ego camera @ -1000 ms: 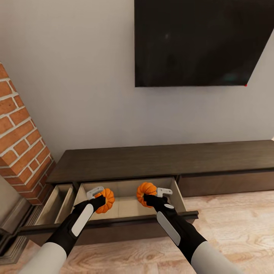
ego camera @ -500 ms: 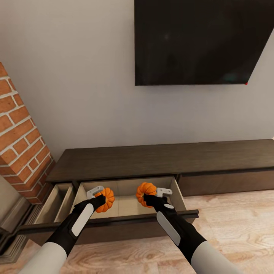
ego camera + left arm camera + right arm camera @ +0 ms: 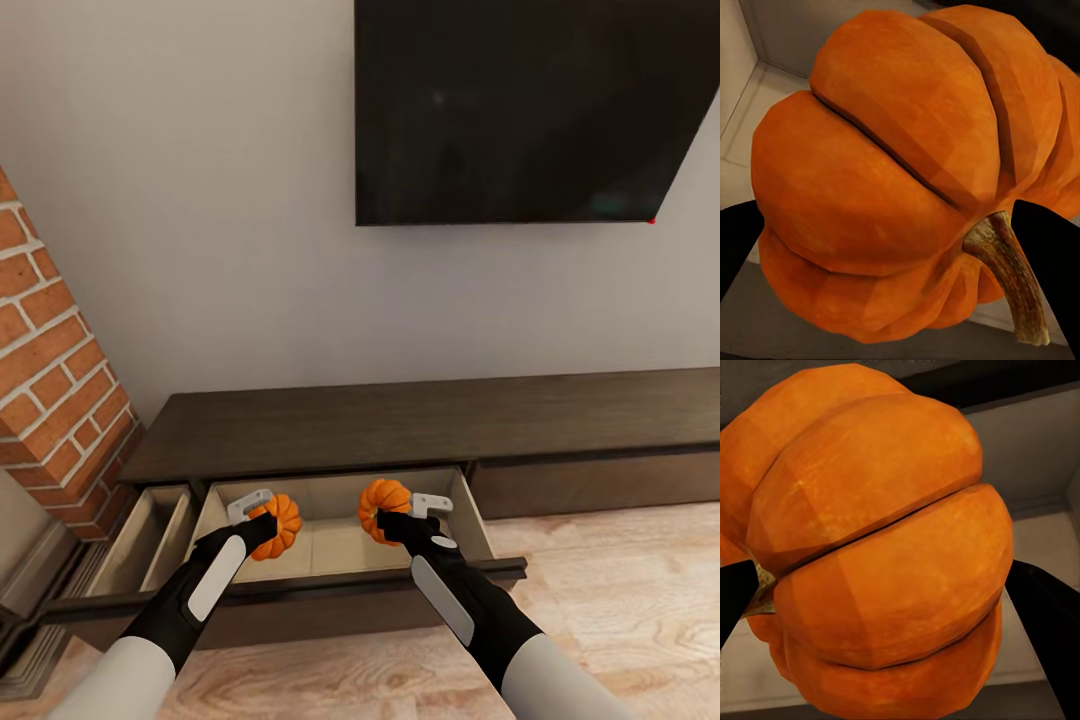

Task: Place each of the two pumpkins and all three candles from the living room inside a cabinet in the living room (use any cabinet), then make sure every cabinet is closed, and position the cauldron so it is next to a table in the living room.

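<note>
Orange pumpkins sit clamped in my left gripper (image 3: 268, 523) and right gripper (image 3: 392, 517), one each, over the open drawer (image 3: 330, 548) of the cabinet (image 3: 420, 420). Letting go carelessly, either could roll out over the drawer's low front.

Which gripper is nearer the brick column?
Left. The left gripper holds a pumpkin over the open drawer, on the brick column side; the right gripper is farther along.
</note>
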